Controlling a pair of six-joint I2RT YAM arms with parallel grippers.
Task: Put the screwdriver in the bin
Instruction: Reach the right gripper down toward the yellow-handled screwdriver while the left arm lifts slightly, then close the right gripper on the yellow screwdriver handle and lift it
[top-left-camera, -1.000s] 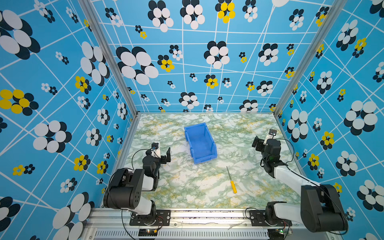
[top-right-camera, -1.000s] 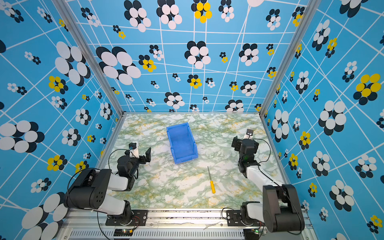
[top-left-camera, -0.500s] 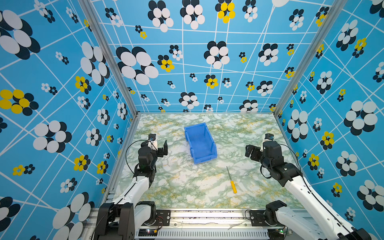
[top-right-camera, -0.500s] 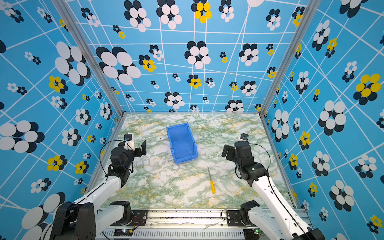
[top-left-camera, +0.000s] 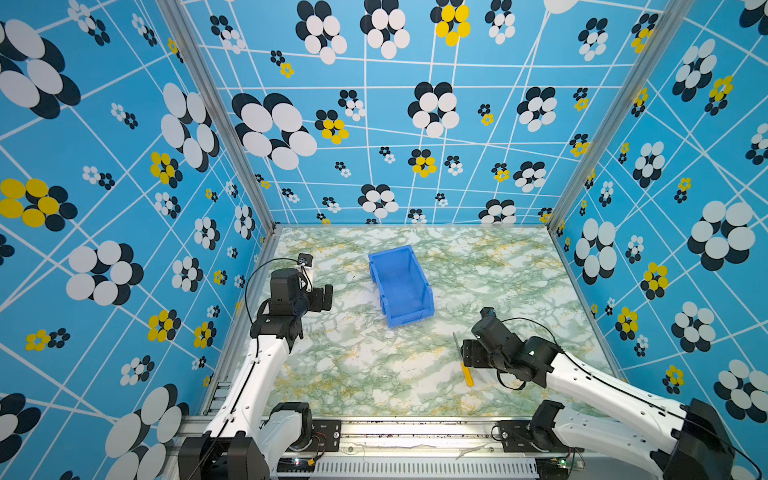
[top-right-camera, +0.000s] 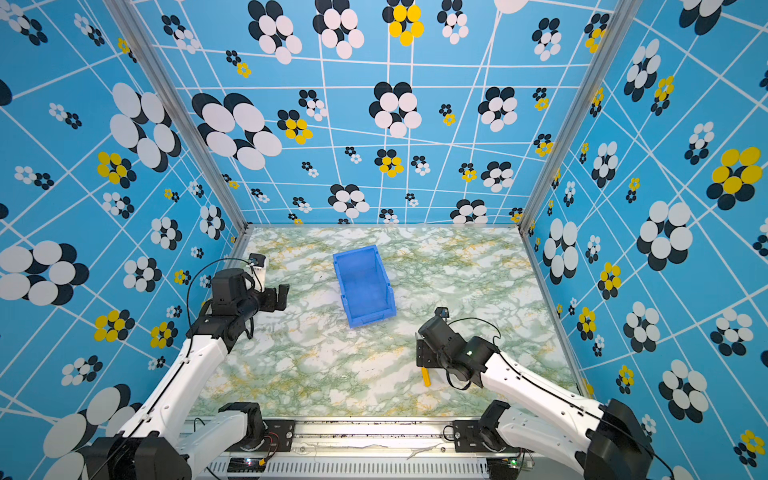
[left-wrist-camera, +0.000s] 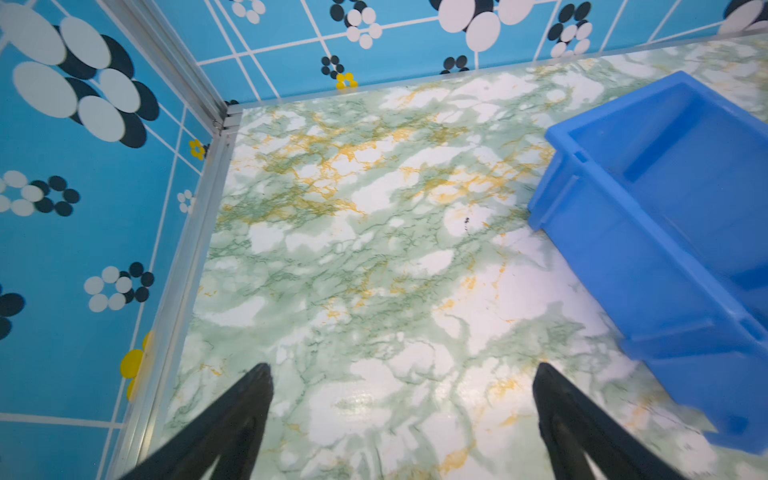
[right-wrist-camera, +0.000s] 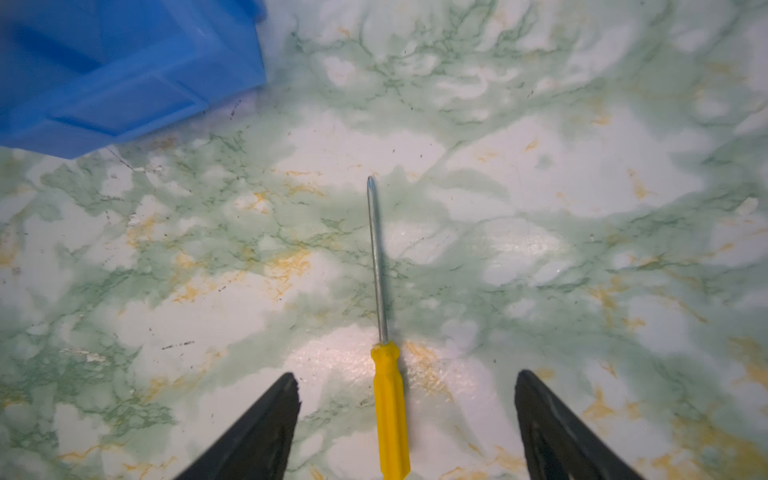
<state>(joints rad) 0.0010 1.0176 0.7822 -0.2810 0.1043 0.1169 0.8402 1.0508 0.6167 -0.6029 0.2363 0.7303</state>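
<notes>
Glossy counter (top-left-camera: 353, 374) printed in fake green-and-white marble with yellowish veins, boxed in by blue walls (top-left-camera: 104, 166) covered in flat oval-petal flowers.

Screwdriver (right-wrist-camera: 384, 361) flat on the counter: faceted yellow plastic handle, thin round steel shaft, pointed cross tip. Tip aimed toward the bin, with a gap of bare counter before it. The handle end peeking out under the arm in both top views (top-left-camera: 468, 375) (top-right-camera: 425, 377).

Right claw (right-wrist-camera: 405, 405) spread wide, black tapered fingers (right-wrist-camera: 266, 419) straddling the handle on either side, not touching it in the wrist view. Gripping nothing.

Bin (top-left-camera: 401, 284) near the middle of the counter, smooth bright blue plastic, rectangular, tall walls, lower front lip facing the near edge. Looks empty inside (top-right-camera: 365, 286). Ribbed outer wall and rim showing in the left wrist view (left-wrist-camera: 648, 232), blurry corner in the right wrist view (right-wrist-camera: 124, 75).

Left claw (left-wrist-camera: 401, 374) also spread wide, holding nothing, up over bare counter just beside the bin's left side, pointing toward it (top-left-camera: 326, 297).
</notes>
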